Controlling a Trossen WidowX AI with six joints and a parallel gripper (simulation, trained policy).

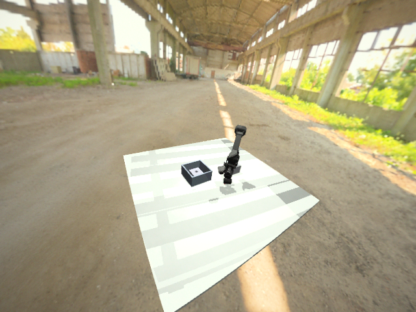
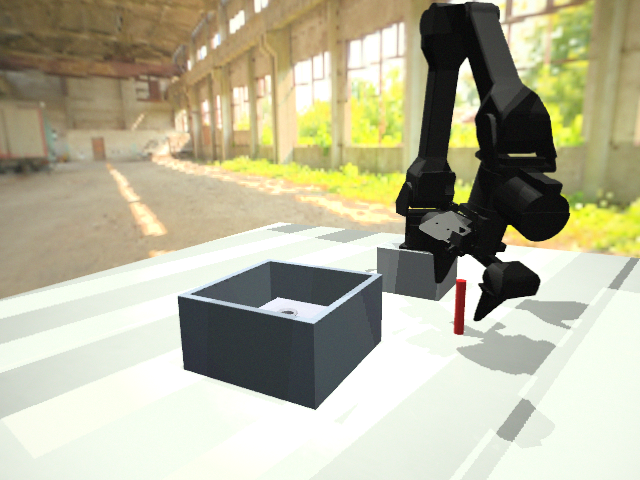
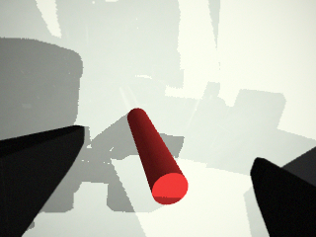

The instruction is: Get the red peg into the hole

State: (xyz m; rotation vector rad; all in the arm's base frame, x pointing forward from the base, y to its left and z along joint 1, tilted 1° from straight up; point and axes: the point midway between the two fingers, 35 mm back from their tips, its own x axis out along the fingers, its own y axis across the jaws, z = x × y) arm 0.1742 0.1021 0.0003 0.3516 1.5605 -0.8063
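ideally, centre the wide-apart gripper [image 2: 456, 300] [image 3: 167, 149] around the upright red peg [image 2: 459, 306] [image 3: 155, 155], right of the box [image 1: 201, 178] [image 2: 248, 343], before descending to grip.

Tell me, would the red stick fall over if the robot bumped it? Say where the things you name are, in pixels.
Probably yes: the red peg [image 2: 459, 307] [image 3: 157, 155] stands upright and is thin for its height, so a nudge could tip it. Once down, it might roll, since its end looks round. It looks straight and solid, so I'd guess it stays stiff when the claw [image 2: 457, 301] [image 3: 167, 149] squeezes it.
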